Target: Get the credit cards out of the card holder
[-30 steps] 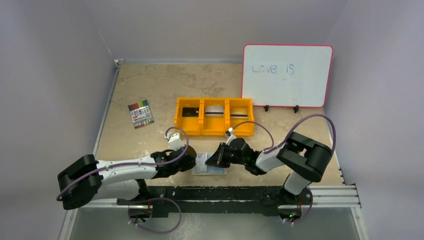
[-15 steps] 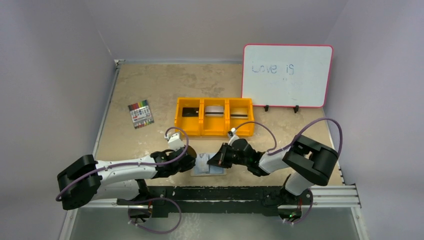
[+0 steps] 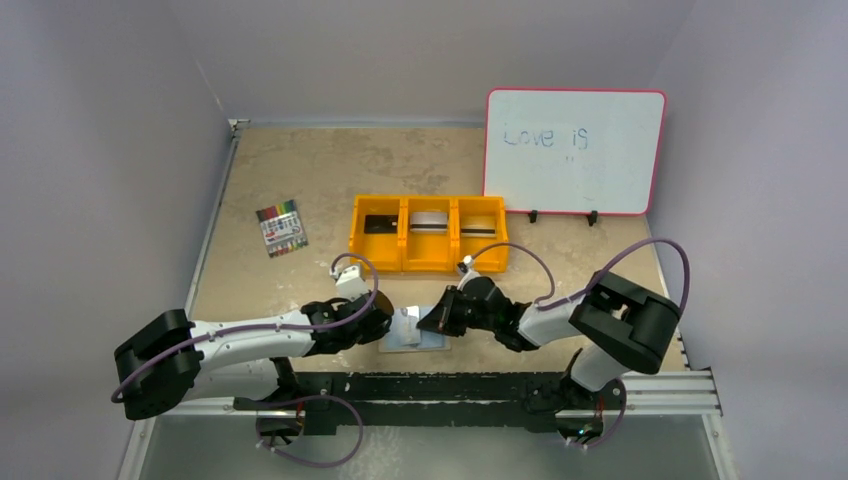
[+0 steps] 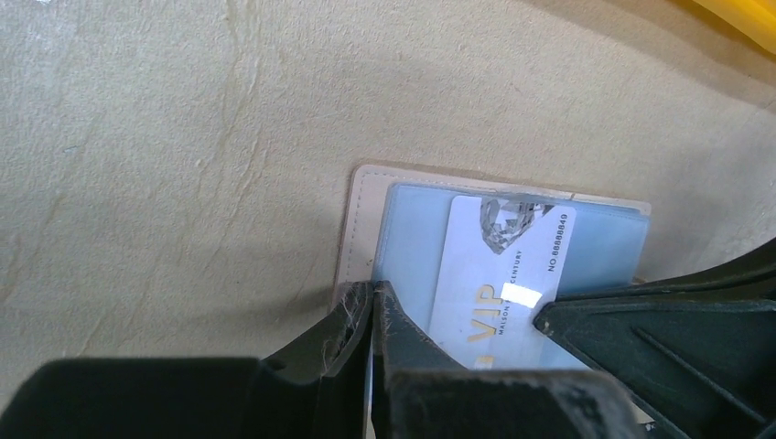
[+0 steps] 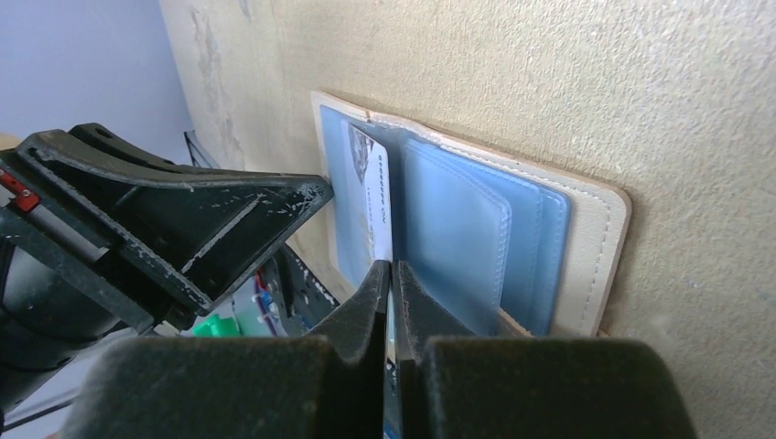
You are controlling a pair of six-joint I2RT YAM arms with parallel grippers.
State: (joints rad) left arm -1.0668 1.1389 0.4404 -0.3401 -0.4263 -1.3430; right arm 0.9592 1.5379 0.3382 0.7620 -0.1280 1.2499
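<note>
The card holder [image 3: 432,341] lies open on the table near the front edge, between both grippers. Its tan outside [image 4: 361,218] and light blue panels [image 5: 458,229] show in both wrist views. A white VIP card [image 4: 499,274] sticks partly out of a blue pocket and also shows in the right wrist view [image 5: 373,197]. My left gripper [image 4: 373,294] is shut on the edge of the holder's blue panel. My right gripper [image 5: 392,273] is shut on the edge of the white card. In the top view the left gripper [image 3: 385,322] and the right gripper [image 3: 428,320] face each other over the holder.
An orange three-compartment tray [image 3: 403,243] stands behind the holder, with a card in each compartment. A whiteboard [image 3: 573,152] stands at the back right. A pack of coloured markers [image 3: 281,229] lies at the left. The table's front rail [image 3: 450,385] runs just below the holder.
The right arm has shifted slightly right and the white card has slid a little further out of the holder. The left gripper has stayed on the holder's edge.
</note>
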